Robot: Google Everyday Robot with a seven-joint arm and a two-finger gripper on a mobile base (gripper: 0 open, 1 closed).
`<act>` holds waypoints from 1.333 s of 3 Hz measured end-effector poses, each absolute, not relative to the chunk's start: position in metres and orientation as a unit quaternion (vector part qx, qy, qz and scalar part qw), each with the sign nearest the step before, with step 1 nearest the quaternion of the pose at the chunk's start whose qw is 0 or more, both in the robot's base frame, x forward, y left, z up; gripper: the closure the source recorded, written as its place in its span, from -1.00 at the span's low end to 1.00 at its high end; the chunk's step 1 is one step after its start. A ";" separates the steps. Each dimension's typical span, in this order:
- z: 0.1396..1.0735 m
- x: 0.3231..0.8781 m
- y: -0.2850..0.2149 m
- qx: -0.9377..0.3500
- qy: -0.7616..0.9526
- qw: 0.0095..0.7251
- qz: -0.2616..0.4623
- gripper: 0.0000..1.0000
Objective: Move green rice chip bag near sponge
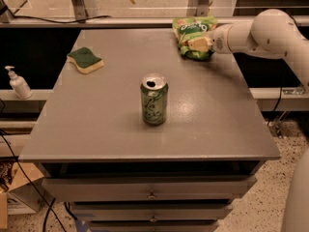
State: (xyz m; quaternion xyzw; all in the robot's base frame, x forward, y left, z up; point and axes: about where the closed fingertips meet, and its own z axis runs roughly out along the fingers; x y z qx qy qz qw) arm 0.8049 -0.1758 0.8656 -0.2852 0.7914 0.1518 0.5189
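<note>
The green rice chip bag [192, 33] is at the far right of the grey table, crumpled and tilted up. My gripper [199, 44] reaches in from the right on the white arm [260, 33] and is shut on the bag's lower right part. The sponge [85, 60], with a dark green top and a pale yellow base, lies at the far left of the table, well apart from the bag.
A green drink can [154, 99] stands upright in the middle of the grey table [96, 129]. A white pump bottle [18, 82] stands on a ledge left of the table. Drawers are below the front edge. A metal rail runs behind the table.
</note>
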 end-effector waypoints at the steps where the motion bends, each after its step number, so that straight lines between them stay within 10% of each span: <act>1: 0.879 0.800 -0.131 -0.345 0.767 0.512 0.174 1.00; 4: 0.907 0.742 0.030 -0.549 0.661 0.455 0.233 1.00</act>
